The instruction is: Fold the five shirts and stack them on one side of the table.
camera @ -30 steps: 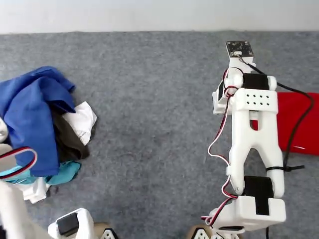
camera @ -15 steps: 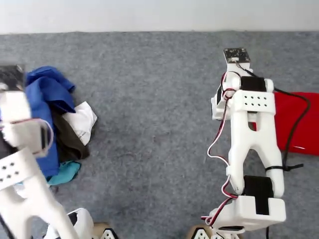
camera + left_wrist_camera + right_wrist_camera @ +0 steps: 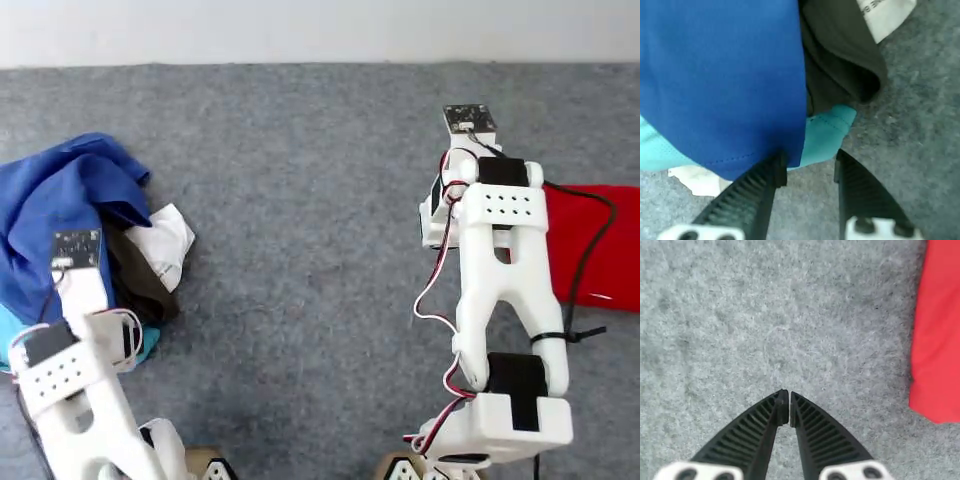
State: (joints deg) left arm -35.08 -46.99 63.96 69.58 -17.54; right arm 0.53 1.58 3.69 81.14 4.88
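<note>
Change: over the last second the left arm (image 3: 70, 370) swung in from the near left corner, crossed the pile, and now sits over its near side. The right arm edged slightly away from the red shirt (image 3: 600, 240).

Left tool (image 3: 810, 159): jaws apart, nothing held, one jaw at the hem of the blue shirt (image 3: 720, 75), with the teal shirt (image 3: 827, 132) edge in the gap. Judged to be lining up a pick from the pile; the red shirt already looks folded.

Right tool (image 3: 789, 402): jaws together, empty, over bare worktop (image 3: 300, 200) just beside the red shirt.

Pile at the left side: blue on top, then the dark shirt (image 3: 840, 65), white shirt (image 3: 165, 240) and teal.

Obscured: the left arm covers the pile's near part in the high view. The red shirt is cut off at the edge, so its far side is unseen. The pale scrap (image 3: 697, 180) under the blue hem is unidentified.
</note>
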